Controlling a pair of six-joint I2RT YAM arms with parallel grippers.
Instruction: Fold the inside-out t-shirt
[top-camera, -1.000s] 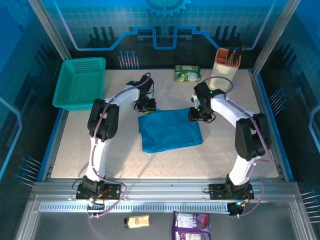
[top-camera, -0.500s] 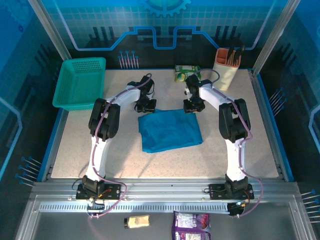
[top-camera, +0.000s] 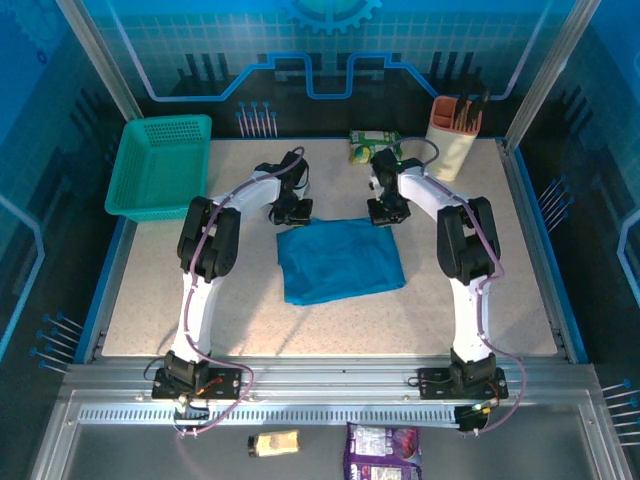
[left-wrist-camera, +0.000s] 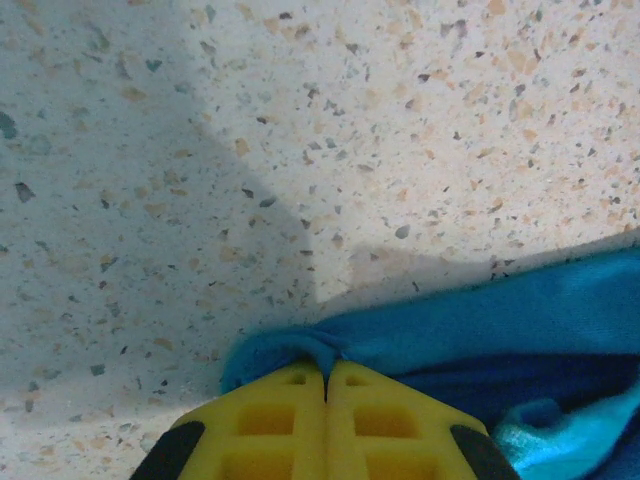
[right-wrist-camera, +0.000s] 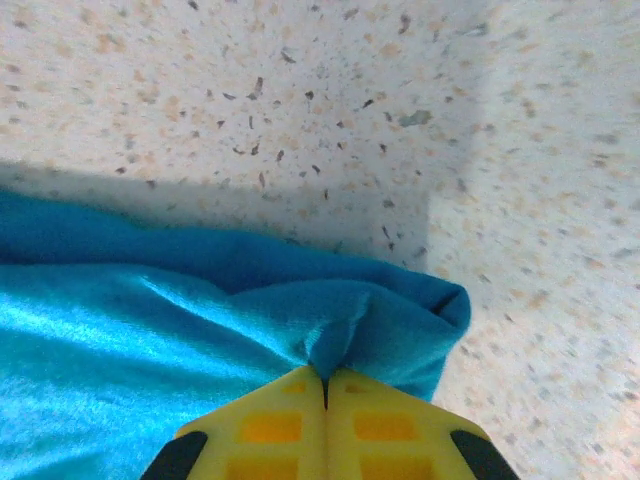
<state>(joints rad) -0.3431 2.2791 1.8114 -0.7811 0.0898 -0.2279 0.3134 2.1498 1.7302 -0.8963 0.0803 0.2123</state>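
t-shirt (top-camera: 340, 262) centred on table (top-camera: 439, 299), basket (top-camera: 160, 165) far left, packet (top-camera: 372, 148) behind t-shirt (holder (top-camera: 453, 128) to its right)

Showing soft, faintly sheeny blue cloth in the t-shirt (right-wrist-camera: 150, 330), lying on a matt, speckled stone-like table (left-wrist-camera: 300, 120); pinching with smooth moulded yellow plastic fingertips (left-wrist-camera: 270, 420); sitting aside, a teal plastic mesh basket (top-camera: 160, 165).

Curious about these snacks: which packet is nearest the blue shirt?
The green packet on the table, beyond the right gripper pinching the t-shirt. The yellowish packet and purple packet lie off it, past its near edge.
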